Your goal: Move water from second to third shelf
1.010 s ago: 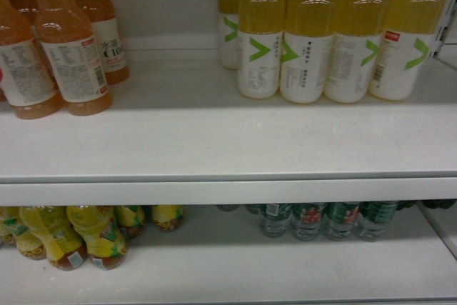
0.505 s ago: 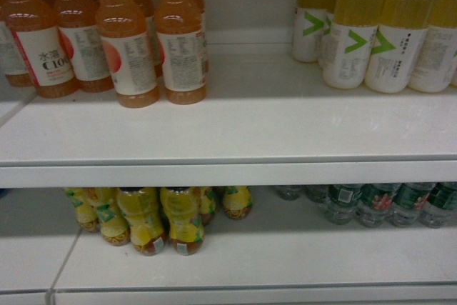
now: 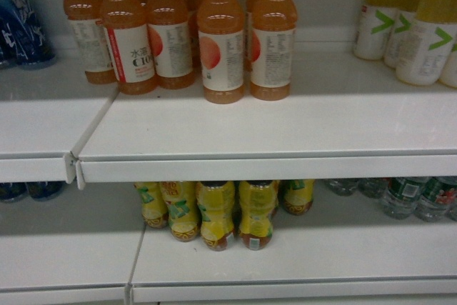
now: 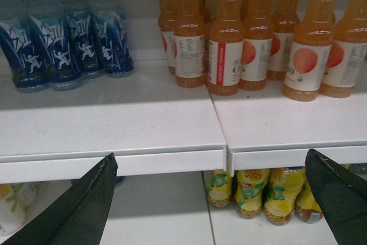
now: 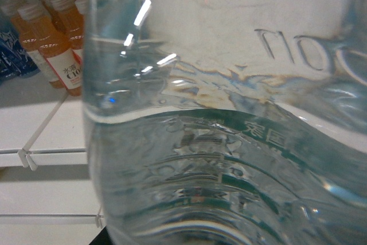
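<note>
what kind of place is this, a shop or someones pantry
Most likely a shop's drinks aisle, or a mock-up of one. White tiered shelves carry many identical drinks grouped by type: orange bottles, blue bottles, yellow tea bottles, all with labels facing out.

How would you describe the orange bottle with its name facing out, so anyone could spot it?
Look at the upper shelf, where the orange bottles stand. It is the second bottle from the left. Only its label shows a red stripe and big C100 lettering. Its neighbours show small print or a round peach picture.
</note>
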Robot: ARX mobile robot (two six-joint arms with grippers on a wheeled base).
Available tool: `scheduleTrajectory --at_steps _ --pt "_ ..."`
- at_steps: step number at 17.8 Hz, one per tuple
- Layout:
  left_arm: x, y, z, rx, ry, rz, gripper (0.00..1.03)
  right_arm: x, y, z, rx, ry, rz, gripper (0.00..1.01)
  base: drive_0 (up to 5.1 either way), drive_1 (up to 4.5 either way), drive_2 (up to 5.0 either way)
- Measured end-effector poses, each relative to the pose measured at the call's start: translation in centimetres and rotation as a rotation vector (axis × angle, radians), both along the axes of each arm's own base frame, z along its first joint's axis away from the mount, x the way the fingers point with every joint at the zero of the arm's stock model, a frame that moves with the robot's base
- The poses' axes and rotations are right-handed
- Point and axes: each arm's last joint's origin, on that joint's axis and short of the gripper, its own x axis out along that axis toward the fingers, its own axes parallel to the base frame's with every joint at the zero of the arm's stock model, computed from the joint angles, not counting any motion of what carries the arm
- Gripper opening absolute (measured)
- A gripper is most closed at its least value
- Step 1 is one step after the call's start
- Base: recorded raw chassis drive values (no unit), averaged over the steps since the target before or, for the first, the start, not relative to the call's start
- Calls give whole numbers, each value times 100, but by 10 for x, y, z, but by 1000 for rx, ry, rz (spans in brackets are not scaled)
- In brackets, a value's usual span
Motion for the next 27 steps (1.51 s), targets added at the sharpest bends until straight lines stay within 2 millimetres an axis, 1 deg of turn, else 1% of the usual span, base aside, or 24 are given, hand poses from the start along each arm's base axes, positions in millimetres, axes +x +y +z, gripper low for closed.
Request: scheduleTrajectory --at_steps 13,27 --pt "0 0 0 0 1 0 98 0 0 0 0 -1 -1 43 -476 366 105" --pt "0 0 0 0 1 0 98 0 0 0 0 1 -2 43 -498 246 246"
